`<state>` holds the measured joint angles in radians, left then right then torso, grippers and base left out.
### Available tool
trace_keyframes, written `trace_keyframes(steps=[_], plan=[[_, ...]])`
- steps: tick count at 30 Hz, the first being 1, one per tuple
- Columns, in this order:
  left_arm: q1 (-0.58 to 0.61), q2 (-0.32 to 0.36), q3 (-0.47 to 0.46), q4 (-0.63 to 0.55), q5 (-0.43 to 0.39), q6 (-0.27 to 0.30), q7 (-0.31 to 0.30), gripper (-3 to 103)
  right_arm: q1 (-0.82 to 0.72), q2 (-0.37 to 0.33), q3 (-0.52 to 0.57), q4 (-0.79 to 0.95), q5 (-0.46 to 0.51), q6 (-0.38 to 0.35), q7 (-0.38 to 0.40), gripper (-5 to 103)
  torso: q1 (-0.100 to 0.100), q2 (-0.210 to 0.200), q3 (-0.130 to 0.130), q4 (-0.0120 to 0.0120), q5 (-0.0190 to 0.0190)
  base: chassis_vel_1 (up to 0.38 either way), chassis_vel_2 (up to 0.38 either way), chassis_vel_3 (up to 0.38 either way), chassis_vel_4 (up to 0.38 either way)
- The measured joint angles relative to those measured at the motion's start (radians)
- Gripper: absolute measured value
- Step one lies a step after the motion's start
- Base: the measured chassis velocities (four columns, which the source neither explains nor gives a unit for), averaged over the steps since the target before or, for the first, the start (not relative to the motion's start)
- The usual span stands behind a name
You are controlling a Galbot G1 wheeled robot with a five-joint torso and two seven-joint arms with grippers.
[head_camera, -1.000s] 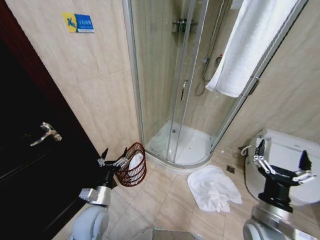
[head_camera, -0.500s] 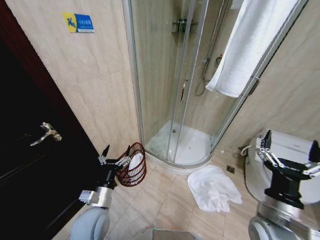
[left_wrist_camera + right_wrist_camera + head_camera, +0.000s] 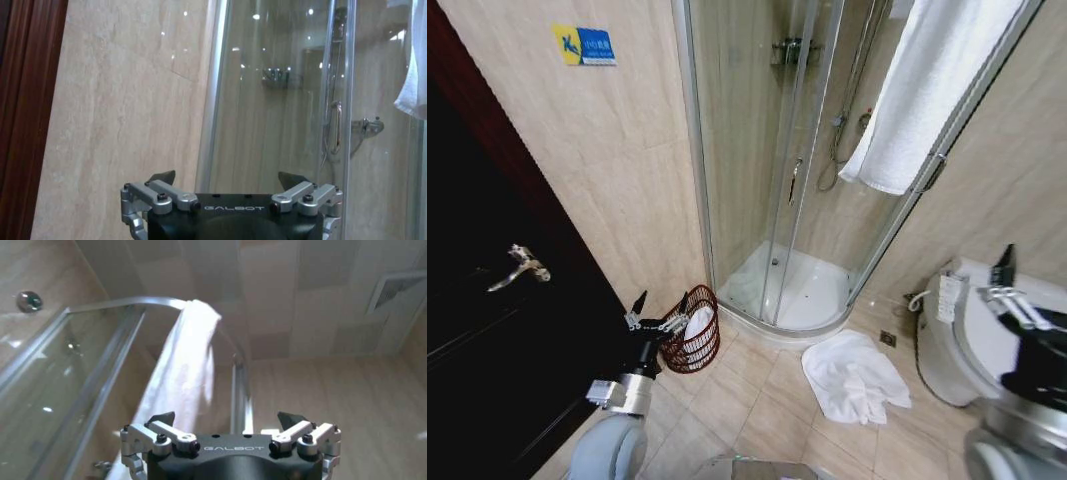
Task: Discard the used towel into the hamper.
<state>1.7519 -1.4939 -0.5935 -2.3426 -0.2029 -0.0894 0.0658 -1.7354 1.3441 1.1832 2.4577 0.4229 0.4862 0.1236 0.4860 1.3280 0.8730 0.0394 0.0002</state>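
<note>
Tiled bathroom, blue wall sign (image 3: 583, 45) unreadable | "GALBOT" left gripper (image 3: 658, 310) open, empty, beside hamper (image 3: 692, 329) | right gripper (image 3: 227, 418) open, empty | towel (image 3: 855, 376) on floor

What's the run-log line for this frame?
towel: floor, ungrasped | hamper: by door | left gripper: open, near hamper | right gripper: open, raised

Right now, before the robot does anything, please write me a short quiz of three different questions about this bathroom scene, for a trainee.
1. True or false: the crumpled white towel on the floor tiles lies inside the dark reddish-brown woven hamper.
2. Which gripper is nearer the hamper? A) left gripper B) right gripper
3. Fill in: a long white towel hangs over the top of the glass ______ enclosure.

Key: 1. False, it lies on the floor in front of the shower. 2. A. 3. shower.
</note>
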Motion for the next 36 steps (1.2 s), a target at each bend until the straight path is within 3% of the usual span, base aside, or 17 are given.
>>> trace_keyframes(steps=[4, 13, 23, 25, 26, 27, 30, 32, 34, 36], plan=[[0.000, 0.000, 0.000, 0.000, 0.000, 0.000, 0.000, 100, 0.004, -0.068, 0.138, -0.030, 0.104, -0.014, -0.024, 100, 0.000, 0.000, 0.000, -0.0001, -0.0001, 0.000, 0.000, 0.000, 0.000], [0.000, 0.001, 0.000, 0.001, -0.001, 0.000, 0.000, 100, 0.001, -0.122, 0.220, -0.075, 0.176, -0.013, -0.071, 100, 0.000, 0.000, 0.000, 0.0000, -0.0004, 0.000, 0.000, 0.000, 0.000], [0.000, 0.001, 0.000, 0.002, -0.001, 0.000, 0.000, 100, 0.014, -0.135, 0.204, -0.100, 0.179, -0.007, -0.089, 100, 0.000, 0.000, 0.000, 0.0003, 0.0004, -0.069, -0.057, 0.076, 0.069], [0.000, 0.001, -0.001, 0.002, -0.001, 0.000, -0.001, 100, 0.012, -0.141, 0.210, -0.108, 0.181, -0.003, -0.090, 100, 0.000, 0.000, 0.000, 0.0000, -0.0016, -0.161, -0.177, 0.164, 0.178], [0.000, 0.001, 0.000, 0.002, -0.001, 0.000, -0.001, 100, 0.011, -0.141, 0.210, -0.114, 0.181, 0.001, -0.092, 100, 0.000, 0.000, 0.000, -0.0001, 0.0008, -0.220, -0.253, 0.172, 0.199], [0.000, 0.001, 0.000, 0.002, -0.001, 0.000, -0.001, 100, 0.011, -0.141, 0.210, -0.114, 0.181, 0.001, -0.092, 100, 0.000, 0.000, 0.000, -0.0001, 0.0008, -0.220, -0.253, 0.172, 0.199], [-0.001, 0.001, 0.000, 0.002, -0.001, 0.000, -0.001, 100, 0.010, -0.133, 0.200, -0.118, 0.178, 0.017, -0.095, 100, 0.000, 0.000, 0.000, -0.0004, -0.0013, -0.237, -0.250, 0.223, 0.208], [0.000, 0.001, 0.000, 0.002, -0.001, 0.000, 0.000, 100, 0.016, -0.125, 0.190, -0.119, 0.172, 0.029, -0.095, 100, 0.000, 0.000, 0.000, 0.0003, 0.0010, -0.231, -0.203, 0.220, 0.221], [0.000, 0.000, 0.000, 0.002, -0.001, 0.000, 0.000, 100, 0.018, -0.124, 0.190, -0.119, 0.172, 0.030, -0.094, 100, 0.000, 0.000, 0.000, 0.0005, 0.0010, -0.166, -0.182, 0.211, 0.176], [-0.001, 0.000, 0.000, 0.002, -0.001, 0.000, 0.000, 100, 0.024, -0.127, 0.194, -0.121, 0.177, 0.030, -0.094, 100, 0.000, 0.000, 0.000, -0.0005, 0.0001, -0.100, -0.169, 0.153, 0.099]])
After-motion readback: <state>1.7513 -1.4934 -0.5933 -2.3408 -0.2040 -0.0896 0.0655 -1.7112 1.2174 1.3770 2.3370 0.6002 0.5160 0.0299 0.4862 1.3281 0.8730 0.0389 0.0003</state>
